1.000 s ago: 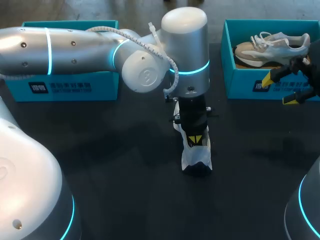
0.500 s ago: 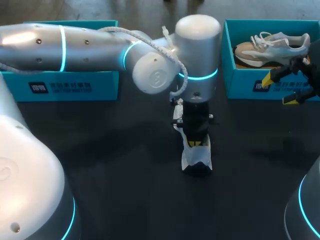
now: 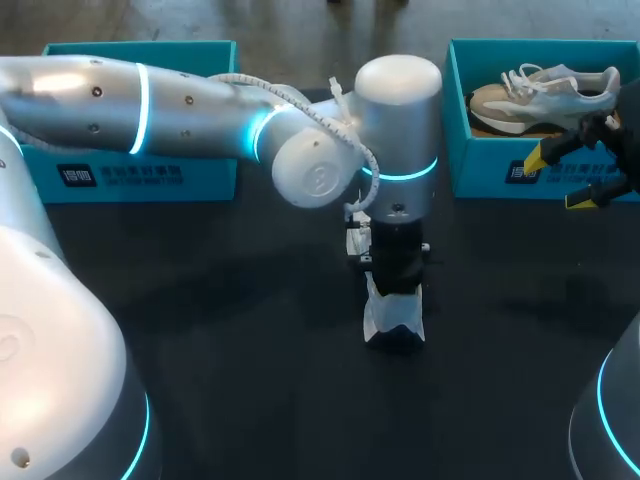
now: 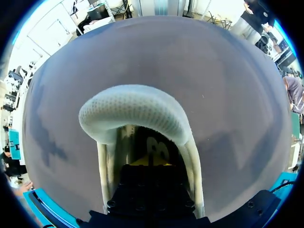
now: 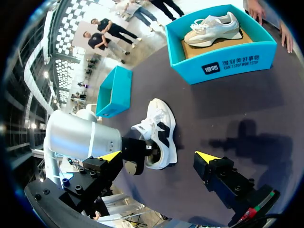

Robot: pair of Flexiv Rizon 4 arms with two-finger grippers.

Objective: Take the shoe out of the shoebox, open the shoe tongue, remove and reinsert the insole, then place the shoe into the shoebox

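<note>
White, seemingly mesh-toed shoe (image 5: 161,127) sits upright around the left tool (image 4: 149,164), grip unclear; right tool (image 3: 560,180) spread.

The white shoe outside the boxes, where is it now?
In the head view the white shoe stands on the table near its middle, directly under the left arm, left of the right shoebox.

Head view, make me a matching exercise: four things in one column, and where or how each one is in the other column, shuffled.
Things:
1 white shoe
2 tan shoe
3 left gripper
4 right gripper

Places or states:
A open, holding nothing
B down inside the white shoe
C on the table
D in the right box

Pairs: 1-C, 2-D, 3-B, 4-A
</note>
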